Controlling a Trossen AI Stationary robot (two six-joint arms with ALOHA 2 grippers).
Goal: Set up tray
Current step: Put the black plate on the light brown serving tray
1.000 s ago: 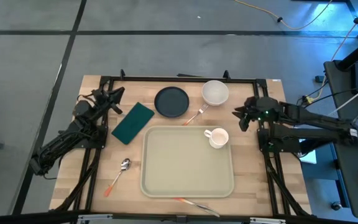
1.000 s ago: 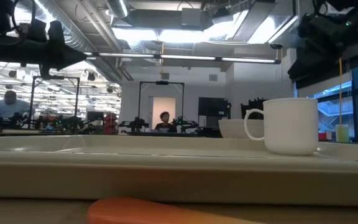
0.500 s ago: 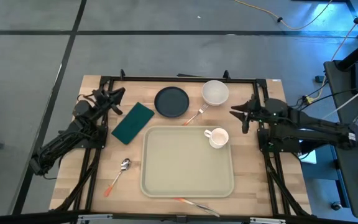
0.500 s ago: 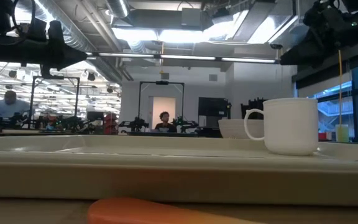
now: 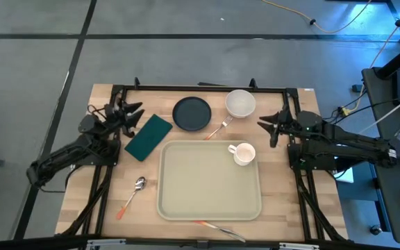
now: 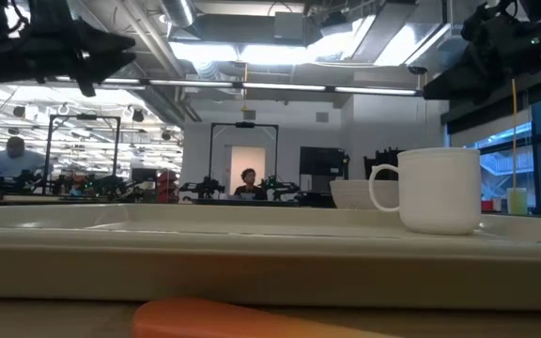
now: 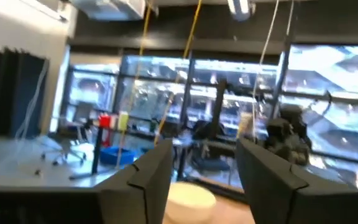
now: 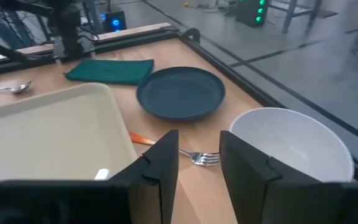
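Note:
The beige tray (image 5: 200, 191) lies flat in the middle of the table. A white mug (image 5: 242, 153) stands upright on its far right corner and shows in the low view (image 6: 440, 188). My left gripper (image 5: 133, 110) is open and empty in the air above the table's far left, just left of the green napkin (image 5: 148, 135); the left wrist view (image 7: 204, 155) shows its fingers apart. My right gripper (image 5: 262, 125) is open and empty at the table's right, between the white bowl (image 5: 240, 103) and the mug; its fingers are apart in the right wrist view (image 8: 199, 146).
A dark plate (image 5: 192, 113) and a fork (image 5: 217, 129) lie beyond the tray's far edge. A spoon with an orange handle (image 5: 132, 194) lies left of the tray. A knife (image 5: 217, 228) lies at its near edge. A black frame (image 5: 200, 88) borders the table.
My left arm has swung a little toward the table's right, bringing its gripper nearer the napkin. My right gripper has risen slightly, still beside the bowl and mug. The left has opened; the right stays open. No object has moved.

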